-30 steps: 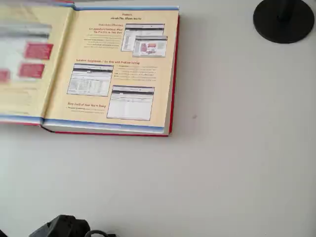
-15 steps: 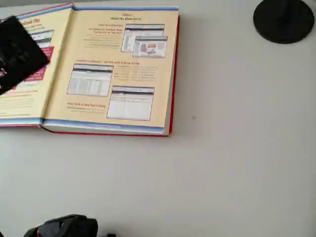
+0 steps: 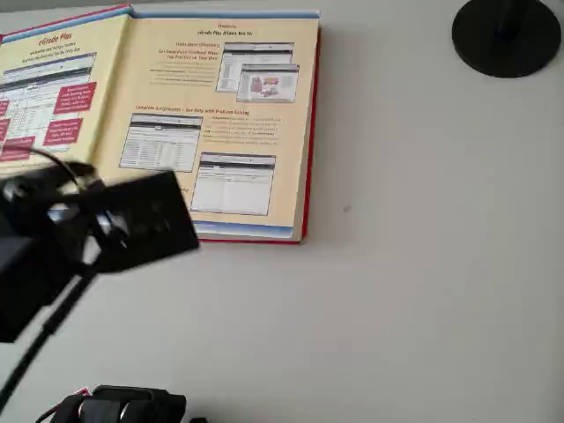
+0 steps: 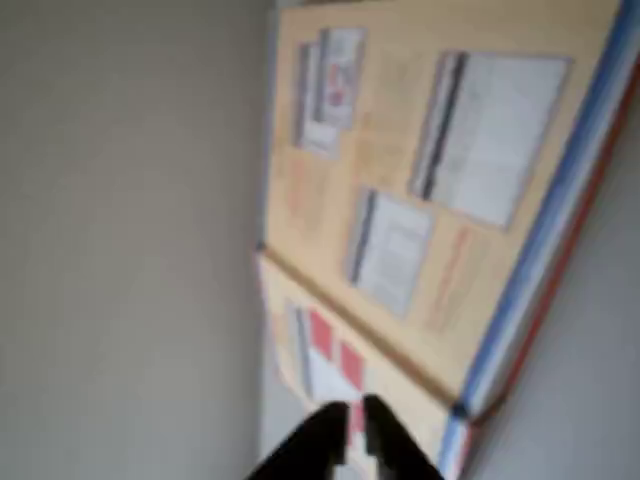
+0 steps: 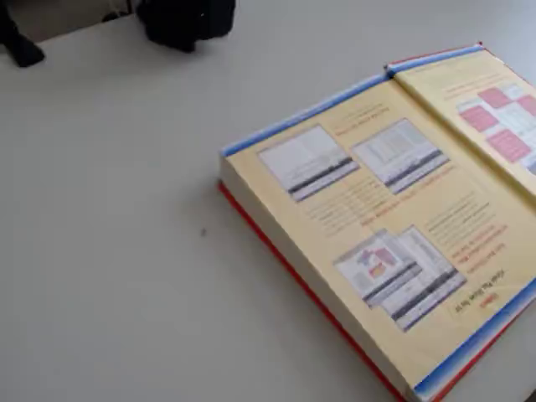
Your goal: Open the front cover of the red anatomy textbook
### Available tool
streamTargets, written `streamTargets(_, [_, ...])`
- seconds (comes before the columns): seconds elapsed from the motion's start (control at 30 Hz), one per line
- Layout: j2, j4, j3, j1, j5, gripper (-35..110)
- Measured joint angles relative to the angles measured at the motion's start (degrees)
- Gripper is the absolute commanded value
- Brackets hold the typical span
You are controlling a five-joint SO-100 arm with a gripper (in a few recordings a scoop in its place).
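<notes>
Gripper (image 4: 356, 425) sits at the bottom edge of the wrist view, its two dark fingertips nearly together with only a thin gap, and nothing seems to be held, though the blur makes this uncertain. In the overhead view the arm's black body crosses the lower left of the frame, above the near edge of the red anatomy textbook (image 3: 220, 132). The textbook fills the upper left of that view and the right half of the fixed view. The front cover (image 3: 48, 88) lies flat to the left, its pale yellow inner side with red boxes facing up. The opening looks done; judging by this, only clearing the arm remains. No containers appear on the pale table (image 3: 423, 291).
</notes>
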Motion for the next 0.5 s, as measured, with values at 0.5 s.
streamTargets(0.5, [24.5,-2.5,36.4,2.5,-3.7,0])
